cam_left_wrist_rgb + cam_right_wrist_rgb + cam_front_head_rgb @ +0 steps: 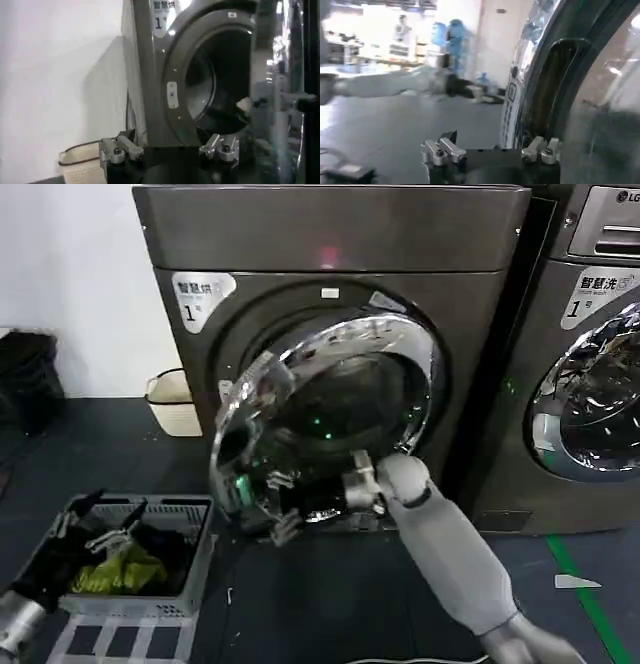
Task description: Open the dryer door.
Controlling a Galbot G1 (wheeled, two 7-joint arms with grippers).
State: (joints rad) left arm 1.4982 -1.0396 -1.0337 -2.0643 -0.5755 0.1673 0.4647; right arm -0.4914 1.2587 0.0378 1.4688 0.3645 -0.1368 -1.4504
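- The dryer door (pixel 330 414) is seen swung partly out from the dryer (pixel 330 244), its chrome rim tilted towards the floor side, so the drum opening behind it is already exposed; the task is judged to be well under way but not finished.
- The right gripper (pixel 305 519) is placed at the lower edge of the door, with the right arm (pixel 450 554) reaching up from below. This placement is judged to serve for swinging the door wider on its hinge.
- Whether the right gripper's fingers are closed on the rim cannot be told; in the right wrist view the rim (pixel 530 75) is seen just beside the fingers (pixel 540 149), not clearly clamped.
- The left gripper (pixel 75 529) is held low over the laundry basket (pixel 195 569), well apart from the door, and is judged to be idle. In the left wrist view its fingers (pixel 117 150) are seen spread apart with nothing between them.
- The left wrist view is pointed at the open drum mouth (pixel 215 80), which confirms that the door is off its latch.
- Counted: two machines, the dark dryer and a lighter washer (pixel 590 354) beside it; two round doors; one basket of clothes; one pale bin (pixel 172 402) against the wall.
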